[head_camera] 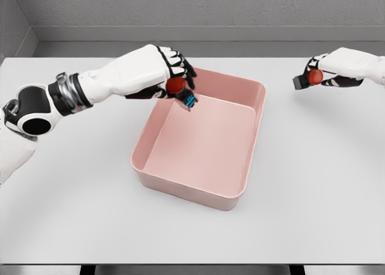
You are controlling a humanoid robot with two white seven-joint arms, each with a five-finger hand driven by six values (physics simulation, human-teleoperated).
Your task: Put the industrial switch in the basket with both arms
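My left hand [171, 76] is curled around a red-knobbed industrial switch [182, 89], holding it over the far left corner of the pink basket [240, 191], just inside the rim. My right hand [328, 70] hangs above the white tabletop [313, 185], well apart to the basket's right, its fingers closed on a second red-knobbed switch [308, 79].

A bare test room of the lab kind, rendered in simulation: a plain white tabletop [313, 197] fills the near view, grey unmarked walls [210, 4] rise at the far side, and only a pink basket [252, 142] stands on it.
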